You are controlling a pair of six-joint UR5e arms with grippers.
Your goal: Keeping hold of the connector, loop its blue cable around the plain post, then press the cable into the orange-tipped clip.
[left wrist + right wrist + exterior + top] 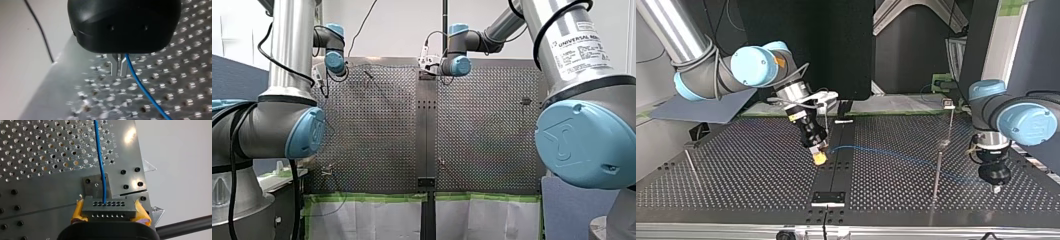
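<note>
My right gripper [108,214] is clamped on the connector [107,206], with its yellow pads [78,213] against both short ends. It hangs tilted just above the table [736,175], beside the centre strip. The blue cable [886,154] leaves the connector's face and runs low across the table toward the top view's right, ending under my left gripper [995,188]. In the left wrist view the cable comes out from beneath that black gripper close by its tip; whether it is pinched there or only passing, I cannot tell. The cable's long axis therefore lies nearly straight between the two grippers. A thin upright post [947,125] stands along that span, much nearer my left gripper than my right. The cable's line crosses it in the top view, but I cannot tell which side of the post it passes. A second thin rod [691,167] stands at that view's left, beyond my right gripper and well apart from the cable. No orange tip can be made out on either. Judgement: the looping falls to both my arms, the right carrying the connector across the cable's own line to bring the cable around the post. The cable is not yet in the clip.
</note>
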